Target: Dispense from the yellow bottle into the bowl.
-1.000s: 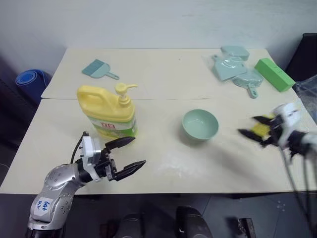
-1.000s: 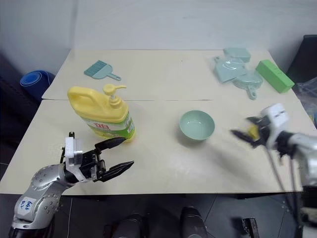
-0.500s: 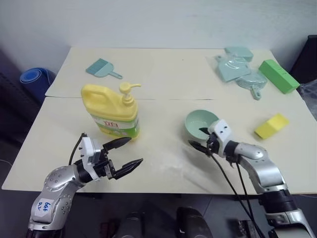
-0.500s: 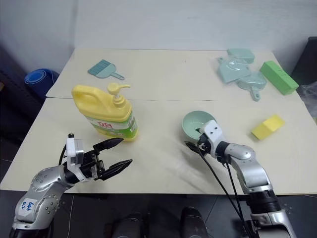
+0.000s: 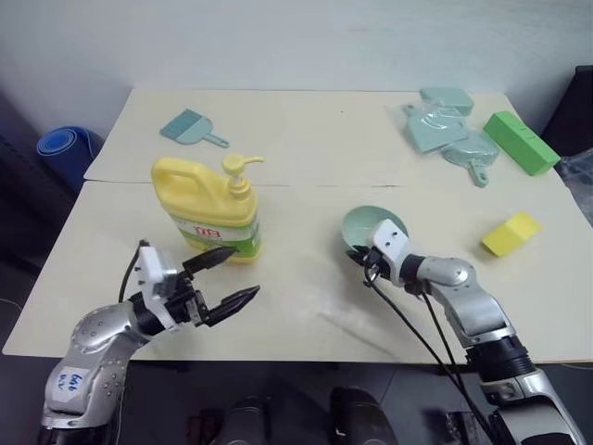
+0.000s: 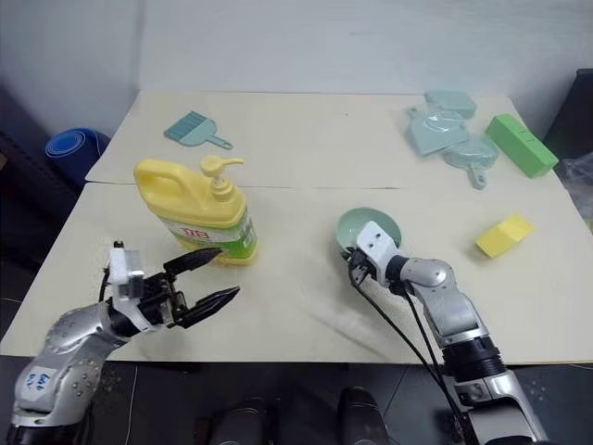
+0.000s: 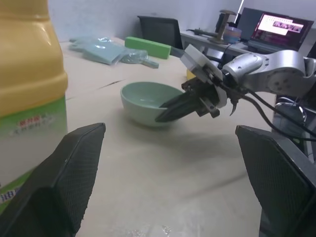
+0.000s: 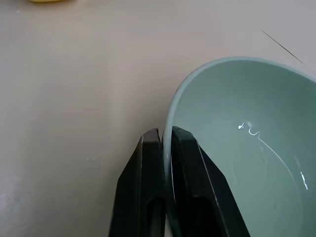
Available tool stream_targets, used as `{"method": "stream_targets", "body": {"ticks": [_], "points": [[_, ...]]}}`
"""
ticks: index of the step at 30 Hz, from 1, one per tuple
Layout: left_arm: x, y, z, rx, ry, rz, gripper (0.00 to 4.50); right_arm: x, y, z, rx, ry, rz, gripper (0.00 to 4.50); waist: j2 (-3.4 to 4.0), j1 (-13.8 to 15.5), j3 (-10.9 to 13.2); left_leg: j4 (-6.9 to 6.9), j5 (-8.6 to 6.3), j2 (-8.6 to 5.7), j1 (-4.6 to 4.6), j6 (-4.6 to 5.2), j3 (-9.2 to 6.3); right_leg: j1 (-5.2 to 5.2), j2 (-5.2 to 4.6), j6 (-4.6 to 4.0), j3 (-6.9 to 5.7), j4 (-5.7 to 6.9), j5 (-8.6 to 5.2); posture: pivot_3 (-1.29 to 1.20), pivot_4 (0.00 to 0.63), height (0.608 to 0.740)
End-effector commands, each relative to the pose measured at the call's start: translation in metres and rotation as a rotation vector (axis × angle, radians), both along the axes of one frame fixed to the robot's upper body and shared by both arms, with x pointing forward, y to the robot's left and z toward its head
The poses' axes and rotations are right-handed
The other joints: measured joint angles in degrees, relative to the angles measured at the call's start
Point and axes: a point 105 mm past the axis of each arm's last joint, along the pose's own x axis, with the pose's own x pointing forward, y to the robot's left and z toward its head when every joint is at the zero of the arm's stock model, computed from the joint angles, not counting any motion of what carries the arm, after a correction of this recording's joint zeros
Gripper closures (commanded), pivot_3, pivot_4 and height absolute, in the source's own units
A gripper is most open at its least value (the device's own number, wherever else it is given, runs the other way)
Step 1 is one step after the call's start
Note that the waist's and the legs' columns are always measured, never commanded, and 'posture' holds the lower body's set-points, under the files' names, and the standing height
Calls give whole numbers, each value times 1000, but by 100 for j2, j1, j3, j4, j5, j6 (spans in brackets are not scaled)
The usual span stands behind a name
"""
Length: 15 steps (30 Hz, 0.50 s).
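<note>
I am pinching the near rim of the bowl (image 8: 237, 148) with my right hand (image 8: 165, 140), its fingers shut on the thin wall, one inside and one outside. The bowl looks light and stiff, likely to slide on the tabletop (image 5: 306, 139). My left hand (image 5: 222, 278) is hovering wide open and empty just before the yellow bottle (image 5: 208, 209), which looks heavy; I'd take its side handle.

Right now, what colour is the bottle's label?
Green and white with red lettering on the yellow bottle, best in the left eye view.
</note>
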Motion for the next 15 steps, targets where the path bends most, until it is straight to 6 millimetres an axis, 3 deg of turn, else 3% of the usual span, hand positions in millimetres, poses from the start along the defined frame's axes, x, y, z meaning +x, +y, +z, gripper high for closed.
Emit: {"method": "stream_targets", "body": {"ticks": [1,4,8,13,15], "points": [[-5,5,52,-86,-156,5,506,-10,20,52,-45,-152,183,4500,0,0,1,2,0,0,-3,0,-4,-1,-1,0,0,1,0,0,150,740],[7,8,103,-141,-311,45,1490,-14,35,85,-81,-209,280,4500,-2,9,2,12,0,1,-3,-1,-11,1,0,0,-3,5,0,0,150,740],[35,10,137,-123,-367,119,2728,-18,53,113,-102,-231,364,4500,-5,-4,1,15,1,-3,0,-2,-21,7,-1,0,-10,12,0,0,150,740],[64,2,141,-57,-340,138,4279,-19,76,133,-142,-243,439,4500,-5,-112,1,3,1,-7,-2,-1,-24,4,0,0,-24,9,0,0,150,740],[69,-2,139,-54,-317,125,4477,-21,85,139,-140,-243,465,4500,-6,-147,2,-1,1,-7,-3,-1,-24,0,2,0,-25,9,0,0,150,740]]}}
